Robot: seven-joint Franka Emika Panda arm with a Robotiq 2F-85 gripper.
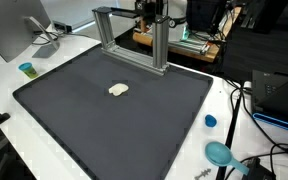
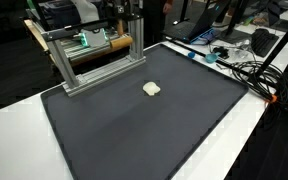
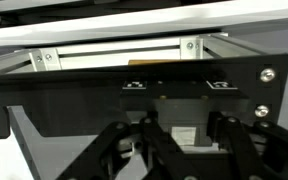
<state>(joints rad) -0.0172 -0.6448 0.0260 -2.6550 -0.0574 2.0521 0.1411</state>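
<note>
My gripper [image 3: 184, 165] shows only as black finger links along the bottom of the wrist view. The links stand apart with a grey block between them. It hangs high behind an aluminium frame [image 1: 134, 35], seen in both exterior views [image 2: 99, 55], and is partly hidden there [image 1: 150, 12]. In the wrist view the frame's rail [image 3: 114, 50] and a black panel [image 3: 174, 85] fill the picture. A small cream-coloured lump [image 1: 118, 89] lies alone on the dark mat [image 1: 84, 120], far from the gripper; it also shows in an exterior view [image 2: 153, 89].
The mat lies on a white table [image 1: 4, 80]. A blue cup [image 1: 26, 69], a small blue cap [image 1: 210, 121] and a teal object [image 1: 220, 153] sit beside the mat. Cables [image 2: 249, 70], a monitor [image 1: 14, 25] and equipment crowd the table's edges.
</note>
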